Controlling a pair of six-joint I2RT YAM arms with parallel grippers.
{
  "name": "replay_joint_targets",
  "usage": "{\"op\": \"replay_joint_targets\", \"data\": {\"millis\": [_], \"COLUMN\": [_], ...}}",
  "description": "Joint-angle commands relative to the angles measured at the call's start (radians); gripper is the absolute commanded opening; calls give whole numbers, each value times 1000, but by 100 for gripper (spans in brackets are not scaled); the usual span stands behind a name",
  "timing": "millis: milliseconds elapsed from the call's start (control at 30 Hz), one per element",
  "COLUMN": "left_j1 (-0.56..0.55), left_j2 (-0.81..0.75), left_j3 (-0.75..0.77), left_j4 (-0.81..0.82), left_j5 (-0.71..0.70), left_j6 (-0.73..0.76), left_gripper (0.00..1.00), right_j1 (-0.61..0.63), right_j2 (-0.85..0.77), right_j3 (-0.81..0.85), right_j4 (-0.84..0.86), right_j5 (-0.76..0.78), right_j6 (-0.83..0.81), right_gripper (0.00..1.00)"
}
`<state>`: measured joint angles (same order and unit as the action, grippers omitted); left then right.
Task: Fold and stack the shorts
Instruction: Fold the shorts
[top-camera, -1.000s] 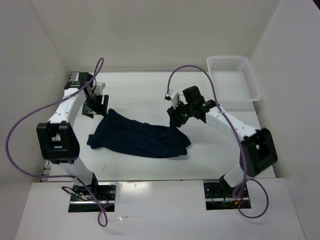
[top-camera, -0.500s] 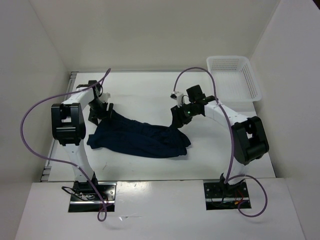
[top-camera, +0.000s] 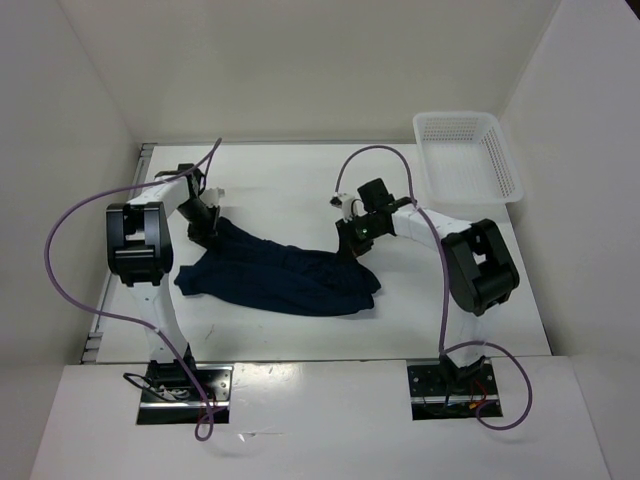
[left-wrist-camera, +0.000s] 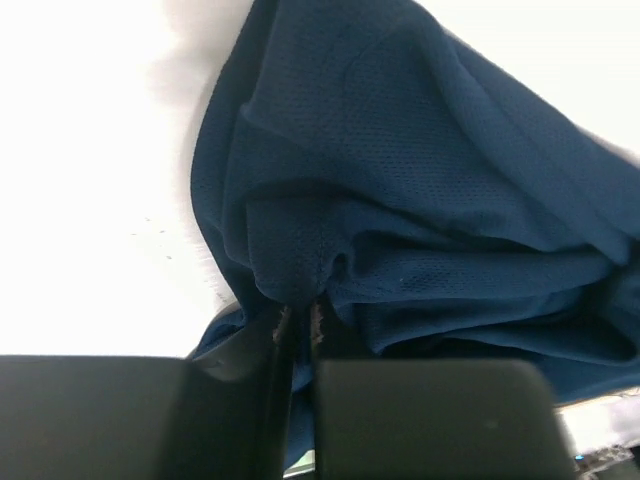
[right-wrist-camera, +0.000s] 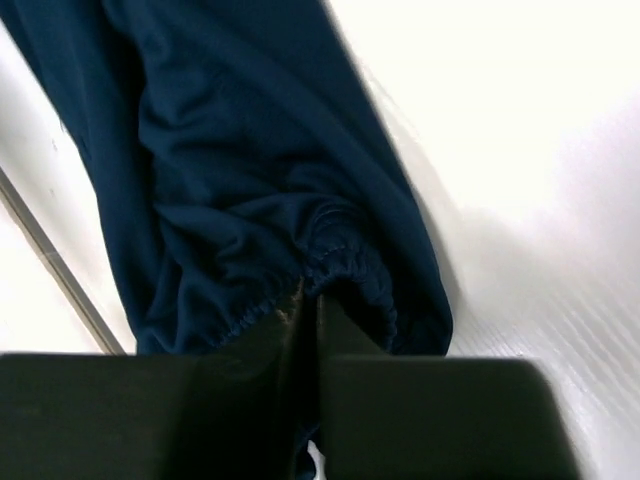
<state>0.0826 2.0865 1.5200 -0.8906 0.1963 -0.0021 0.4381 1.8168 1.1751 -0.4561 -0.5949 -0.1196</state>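
The dark navy shorts (top-camera: 285, 276) lie crumpled across the middle of the white table. My left gripper (top-camera: 205, 232) is at their far left corner, shut on a pinch of fabric; in the left wrist view the shorts (left-wrist-camera: 420, 190) bunch into the closed left gripper (left-wrist-camera: 298, 318). At the far right end my right gripper (top-camera: 352, 246) is shut on the gathered elastic waistband. The right wrist view shows the shorts (right-wrist-camera: 230, 150) puckered between the narrow jaws of the right gripper (right-wrist-camera: 308, 296).
A white mesh basket (top-camera: 468, 156) stands at the back right corner of the table. White walls enclose the table on three sides. Purple cables loop off both arms.
Both arms came down onto the far edge of the shorts, and both grippers closed on the fabric. The shorts themselves have barely shifted.
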Motion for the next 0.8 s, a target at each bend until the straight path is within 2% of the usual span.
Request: {"op": "replay_joint_targets", "data": {"millis": [0, 100, 200, 533, 600, 633, 667, 700, 767], "left_j1": [-4, 34, 92, 106, 106, 106, 106, 106, 106], "left_j2": [49, 9, -42, -57, -45, -45, -45, -45, -92], "left_j3": [3, 12, 22, 22, 49, 49, 61, 62, 71], "left_j4": [22, 32, 61, 71, 62, 50, 50, 50, 50], "left_j5": [61, 13, 2, -31, -18, -9, 3, 3, 3], "left_j6": [2, 2, 2, 2, 2, 2, 2, 2, 2], "left_gripper": [8, 0, 0, 0, 20, 37, 52, 64, 69], "right_j1": [-30, -134, -229, -285, -285, -285, -285, -285, -285], "right_j2": [7, 7, 25, 55, 64, 64, 64, 64, 44], "right_j3": [59, 104, 123, 123, 123, 133, 152, 162, 199], "right_j4": [83, 92, 79, 89, 99, 99, 99, 99, 99], "right_j5": [33, 49, 49, 38, 38, 38, 38, 38, 84], "right_j6": [50, 81, 72, 37, 47, 47, 58, 58, 58], "right_gripper": [3, 0, 0, 1, 42, 58, 66, 68, 73]}}
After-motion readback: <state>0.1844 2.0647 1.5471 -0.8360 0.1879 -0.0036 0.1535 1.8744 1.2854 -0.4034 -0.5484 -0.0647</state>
